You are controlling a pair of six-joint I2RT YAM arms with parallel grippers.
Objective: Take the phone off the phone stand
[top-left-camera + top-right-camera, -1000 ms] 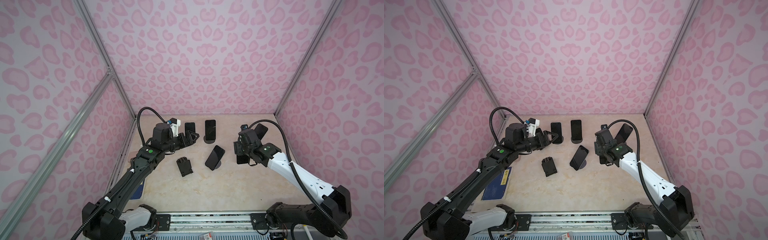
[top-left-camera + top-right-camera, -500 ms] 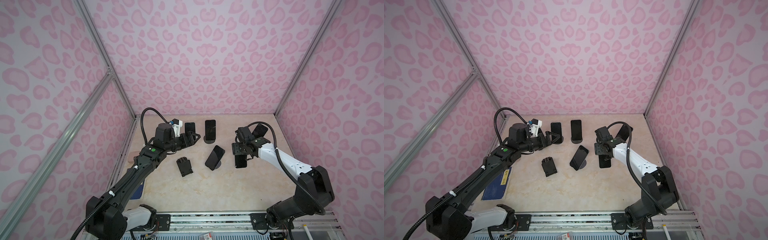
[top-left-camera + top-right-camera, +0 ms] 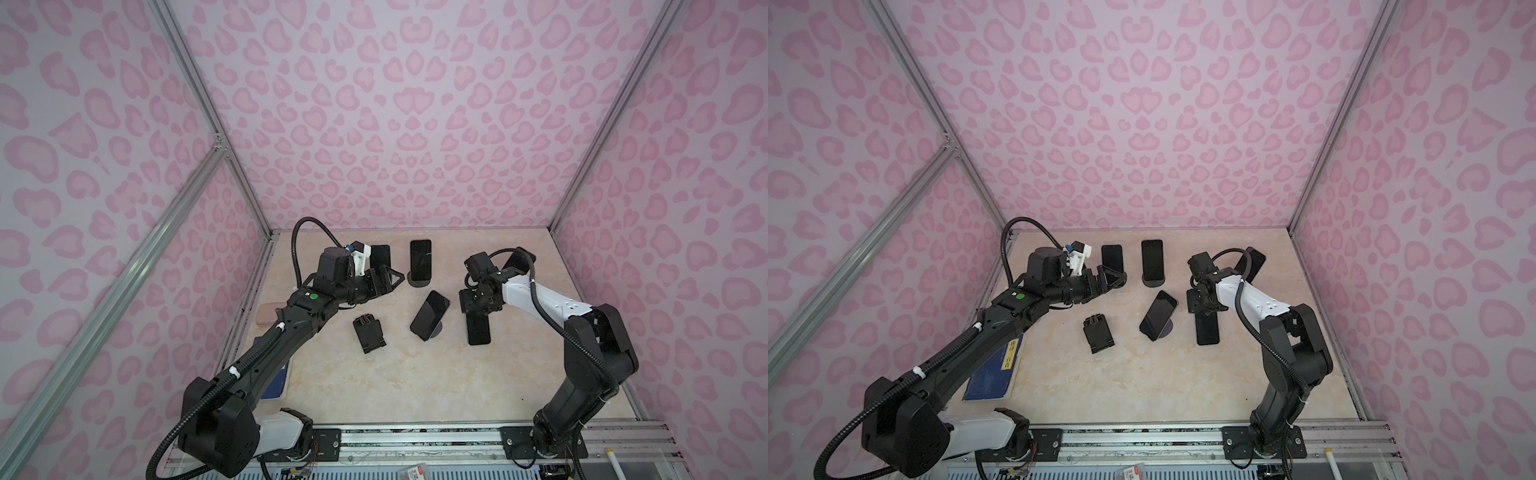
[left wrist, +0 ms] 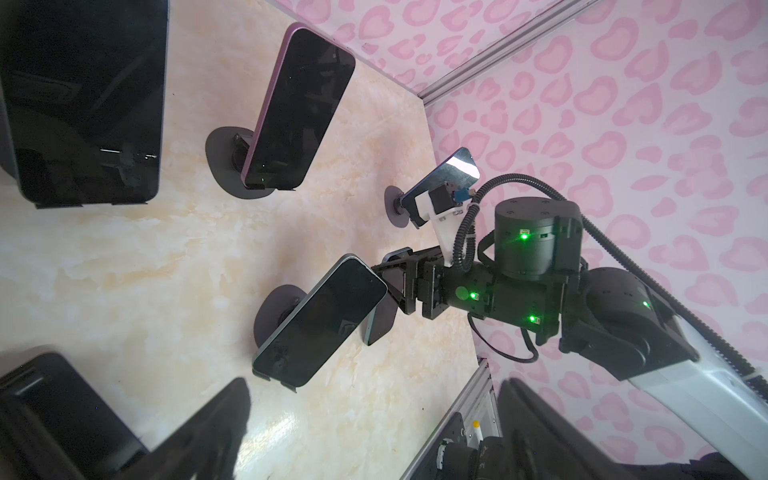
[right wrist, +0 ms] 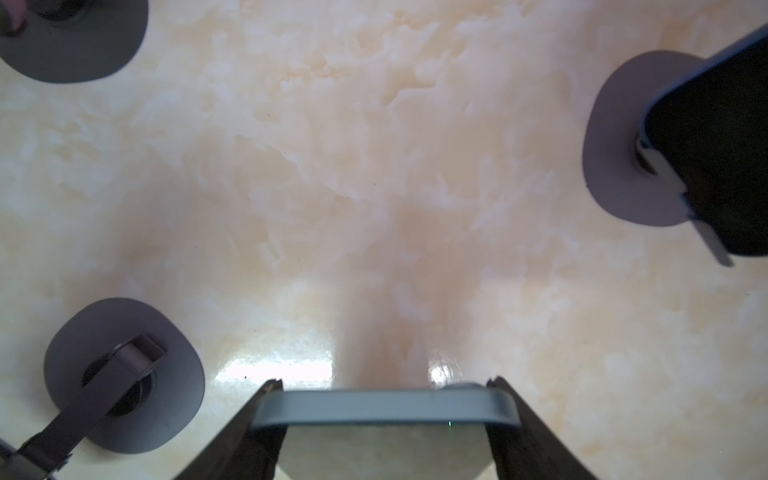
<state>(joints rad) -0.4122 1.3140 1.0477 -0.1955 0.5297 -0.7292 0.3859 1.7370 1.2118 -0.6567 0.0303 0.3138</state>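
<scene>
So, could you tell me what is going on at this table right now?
The right gripper is shut on a dark phone by its upper end, holding it off any stand. The left gripper is open near the back-left phone, which sits on its stand. Other phones, such as the centre phone, sit on stands too.

Almost nothing legible.
- Yellow label [image 3: 1009, 352] on blue board [image 3: 988, 380], left table edge: black print present, too small to read.
- Small red-white packet [image 3: 1133, 472] under front rail, seen in both top views: large character looks like "3", rest unreadable.
- Green round sticker [image 3: 314, 296] on left arm: plain dot, no lettering.
- Wrist views: no readable text.
</scene>
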